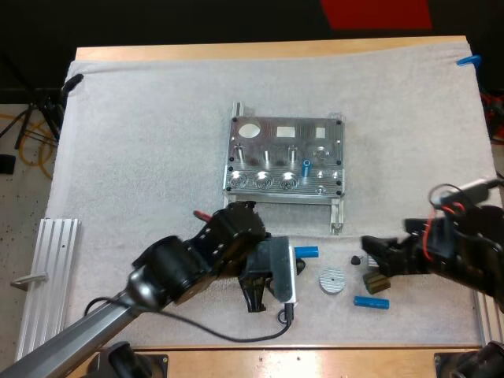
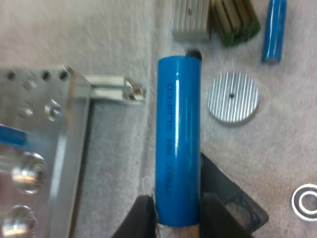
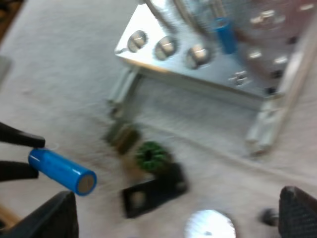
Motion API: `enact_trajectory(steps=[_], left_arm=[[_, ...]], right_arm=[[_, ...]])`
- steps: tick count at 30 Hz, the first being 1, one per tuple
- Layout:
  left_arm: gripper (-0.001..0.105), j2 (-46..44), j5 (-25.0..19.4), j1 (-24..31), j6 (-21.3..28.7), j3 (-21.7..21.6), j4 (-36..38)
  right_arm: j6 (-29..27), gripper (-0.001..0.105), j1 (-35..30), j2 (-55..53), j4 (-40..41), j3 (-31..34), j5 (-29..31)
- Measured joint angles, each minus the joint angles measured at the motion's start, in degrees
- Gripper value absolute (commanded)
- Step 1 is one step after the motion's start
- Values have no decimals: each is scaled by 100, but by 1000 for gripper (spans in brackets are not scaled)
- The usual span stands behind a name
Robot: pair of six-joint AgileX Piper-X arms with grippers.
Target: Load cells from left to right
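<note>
The bright blue cylindrical cell (image 2: 179, 144) is held level, high over the white mat (image 1: 142, 157) and just off the near edge of the machined metal fixture (image 1: 283, 157). The left hand (image 2: 177, 210) pinches it at one end, its two black fingers pressing on opposite sides. To do this step well, I judge the cell should be held steady and handed to the right hand. A grip so near the end could let it swing or slip. One short blue piece (image 1: 306, 167) already stands in the fixture's row. The left arm reaches in high, its wrist turned so the cell points toward the right hand (image 1: 376, 256). That hand hovers nearby with fingers spread wide, holding nothing, beside a round ribbed metal disc (image 1: 332, 279) and a second blue cylinder (image 1: 370, 302).
</note>
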Motion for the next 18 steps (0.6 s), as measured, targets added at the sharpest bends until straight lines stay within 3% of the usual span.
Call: enact_trajectory(steps=[12, 18], left_arm=[[0, -683, 0, 0, -317, 0, 124], [0, -681, 0, 0, -593, 0, -173]], right_arm=[[388, 79, 0, 1170, -1344, 15, -2558], [428, 79, 0, 1513, -1541, 15, -3286]])
